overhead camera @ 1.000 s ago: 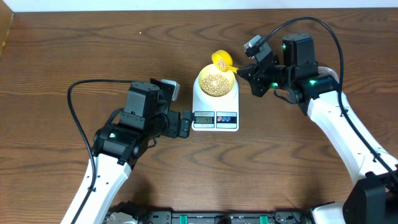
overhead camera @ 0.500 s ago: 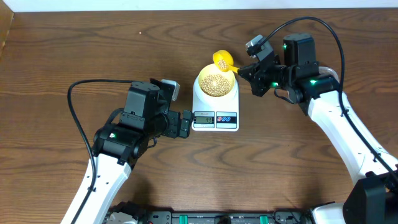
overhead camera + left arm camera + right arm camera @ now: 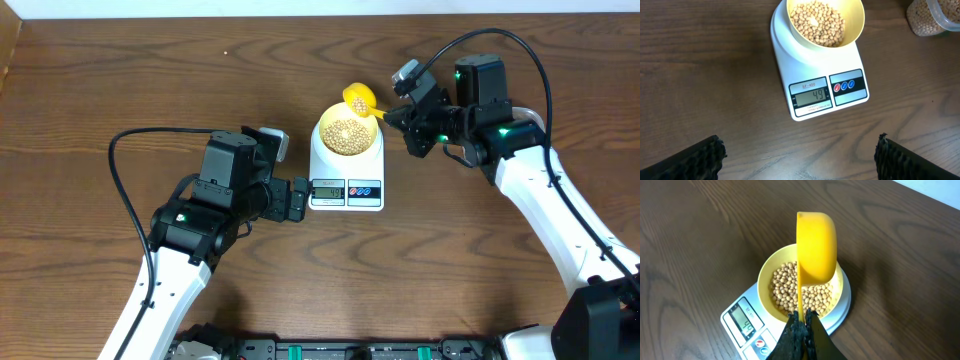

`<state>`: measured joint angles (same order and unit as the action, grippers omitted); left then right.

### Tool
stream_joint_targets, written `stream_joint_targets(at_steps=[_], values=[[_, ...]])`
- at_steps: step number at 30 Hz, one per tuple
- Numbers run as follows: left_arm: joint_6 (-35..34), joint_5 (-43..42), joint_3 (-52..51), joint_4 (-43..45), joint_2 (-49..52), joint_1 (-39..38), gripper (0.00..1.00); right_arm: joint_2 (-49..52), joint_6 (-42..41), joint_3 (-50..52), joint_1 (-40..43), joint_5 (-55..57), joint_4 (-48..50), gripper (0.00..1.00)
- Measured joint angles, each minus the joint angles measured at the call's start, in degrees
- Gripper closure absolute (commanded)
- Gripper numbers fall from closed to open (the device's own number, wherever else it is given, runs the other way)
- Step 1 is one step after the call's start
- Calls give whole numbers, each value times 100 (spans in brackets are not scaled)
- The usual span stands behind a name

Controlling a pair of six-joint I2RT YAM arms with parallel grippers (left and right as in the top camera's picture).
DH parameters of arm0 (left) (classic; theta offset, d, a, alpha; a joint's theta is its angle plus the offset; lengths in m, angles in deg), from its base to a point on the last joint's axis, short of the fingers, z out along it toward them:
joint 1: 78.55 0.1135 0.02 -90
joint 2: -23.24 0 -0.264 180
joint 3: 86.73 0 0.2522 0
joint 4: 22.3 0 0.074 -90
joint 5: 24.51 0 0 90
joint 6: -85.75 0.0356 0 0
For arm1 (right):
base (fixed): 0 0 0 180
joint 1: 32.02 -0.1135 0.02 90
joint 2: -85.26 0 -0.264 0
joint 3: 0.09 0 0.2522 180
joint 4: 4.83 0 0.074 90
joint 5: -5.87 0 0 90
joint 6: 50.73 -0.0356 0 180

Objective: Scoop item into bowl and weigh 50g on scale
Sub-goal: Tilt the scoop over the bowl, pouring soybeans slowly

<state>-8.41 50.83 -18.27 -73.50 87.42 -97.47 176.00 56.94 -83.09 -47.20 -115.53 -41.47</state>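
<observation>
The pale yellow bowl (image 3: 348,133) (image 3: 824,22) (image 3: 767,282) sits on the white scale (image 3: 346,180) (image 3: 820,82) (image 3: 747,330); tan beans (image 3: 817,22) (image 3: 785,287) cover its bottom. The display reads 49 in the left wrist view. My right gripper (image 3: 397,115) (image 3: 801,325) is shut on the handle of the bright yellow scoop (image 3: 358,98) (image 3: 816,245), held on its side over the bowl's far rim. My left gripper (image 3: 298,199) (image 3: 800,157) is open and empty, above the table just left of the scale's front.
A clear plastic tub of beans (image 3: 932,17) shows at the top right edge of the left wrist view. Brown wood table (image 3: 120,90) all around; a pale wall edge runs along the top.
</observation>
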Motion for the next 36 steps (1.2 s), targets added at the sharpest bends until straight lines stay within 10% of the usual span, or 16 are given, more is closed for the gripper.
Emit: stream_joint_targets(at_steps=[36], values=[[0, -2, 0, 0, 0, 0, 2, 0, -839, 0, -44, 15, -20, 99]])
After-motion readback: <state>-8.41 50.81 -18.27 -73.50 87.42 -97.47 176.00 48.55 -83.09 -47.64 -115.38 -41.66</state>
